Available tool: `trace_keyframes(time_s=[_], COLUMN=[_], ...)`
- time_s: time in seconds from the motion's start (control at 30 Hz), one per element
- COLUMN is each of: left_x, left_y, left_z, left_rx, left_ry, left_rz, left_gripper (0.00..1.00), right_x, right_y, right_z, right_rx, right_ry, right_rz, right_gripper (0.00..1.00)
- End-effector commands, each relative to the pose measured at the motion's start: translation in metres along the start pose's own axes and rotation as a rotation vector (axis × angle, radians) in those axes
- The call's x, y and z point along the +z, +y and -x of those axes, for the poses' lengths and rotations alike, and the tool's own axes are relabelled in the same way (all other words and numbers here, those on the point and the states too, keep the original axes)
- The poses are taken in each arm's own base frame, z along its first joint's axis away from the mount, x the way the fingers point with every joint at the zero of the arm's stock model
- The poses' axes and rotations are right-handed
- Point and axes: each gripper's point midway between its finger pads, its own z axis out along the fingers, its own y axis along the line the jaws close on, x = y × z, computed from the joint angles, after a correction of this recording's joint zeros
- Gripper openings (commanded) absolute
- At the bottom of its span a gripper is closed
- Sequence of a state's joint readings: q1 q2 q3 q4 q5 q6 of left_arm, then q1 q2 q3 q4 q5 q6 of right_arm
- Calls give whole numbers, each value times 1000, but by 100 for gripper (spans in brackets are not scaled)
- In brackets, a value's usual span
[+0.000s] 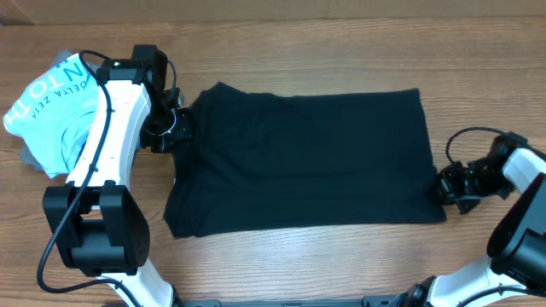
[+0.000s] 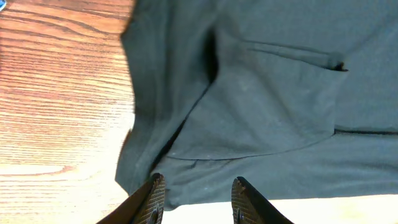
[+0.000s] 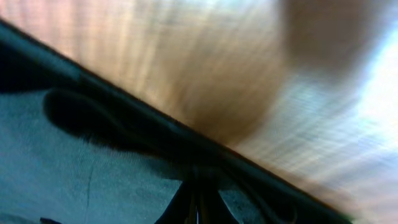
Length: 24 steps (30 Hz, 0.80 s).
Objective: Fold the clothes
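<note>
A black garment [image 1: 307, 162] lies spread flat across the middle of the wooden table. My left gripper [image 1: 177, 126] is at its left edge. In the left wrist view its fingers [image 2: 198, 194] are open, with folds of the garment [image 2: 267, 106] just ahead of them and nothing held. My right gripper [image 1: 445, 188] is at the garment's right edge near the front corner. In the blurred right wrist view its fingers [image 3: 198, 202] are pressed together on the black cloth [image 3: 74, 168].
A light blue garment with white lettering [image 1: 51, 107] lies crumpled at the far left of the table, behind the left arm. Bare wooden table [image 1: 341, 264] shows in front of the black garment and to its right.
</note>
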<state>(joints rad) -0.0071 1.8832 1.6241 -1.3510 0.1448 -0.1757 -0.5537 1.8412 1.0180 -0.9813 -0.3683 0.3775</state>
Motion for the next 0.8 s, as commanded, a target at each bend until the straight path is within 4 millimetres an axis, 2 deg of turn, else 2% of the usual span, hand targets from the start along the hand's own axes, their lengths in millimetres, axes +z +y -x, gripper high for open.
trace_keyframes(time_s=[0.0,0.17,0.23,0.27,0.33,0.37,0.4,0.5,0.53,0.63,0.77], left_x=[-8,-8,-9,-11,-18,-24,-30,-55,-62,-73,-63], left_y=[-4,-5,-7,-8,-15,-17,-21,-39,-47,-61,-68], left_z=[3,3,3,4,8,12,17,41,50,74,108], left_rx=[32,34,56,66,92,99,104,147,189,291,322], left_ry=[-27,-27,-28,-31,-52,-71,-96,-213,-259,-376,-459], left_rz=[-6,-8,-22,-28,-56,-66,-76,-149,-181,-209,-199], left_gripper=[39,36,31,31,34,38,47,87,89,84,85], right_x=[-2,-25,-43,-55,-86,-102,-121,-174,-188,-214,-212], right_y=[-24,-11,6,16,45,58,72,112,123,146,158], right_z=[8,13,19,21,24,24,23,15,11,0,-9], right_rx=[56,13,-38,-61,-158,-193,-226,-344,-394,-477,-523], right_ry=[-19,-36,-76,-101,-168,-203,-243,-355,-385,-448,-449], right_rz=[-94,-84,-30,3,111,157,204,346,384,444,449], right_gripper=[4,4,6,10,27,33,37,44,47,50,50])
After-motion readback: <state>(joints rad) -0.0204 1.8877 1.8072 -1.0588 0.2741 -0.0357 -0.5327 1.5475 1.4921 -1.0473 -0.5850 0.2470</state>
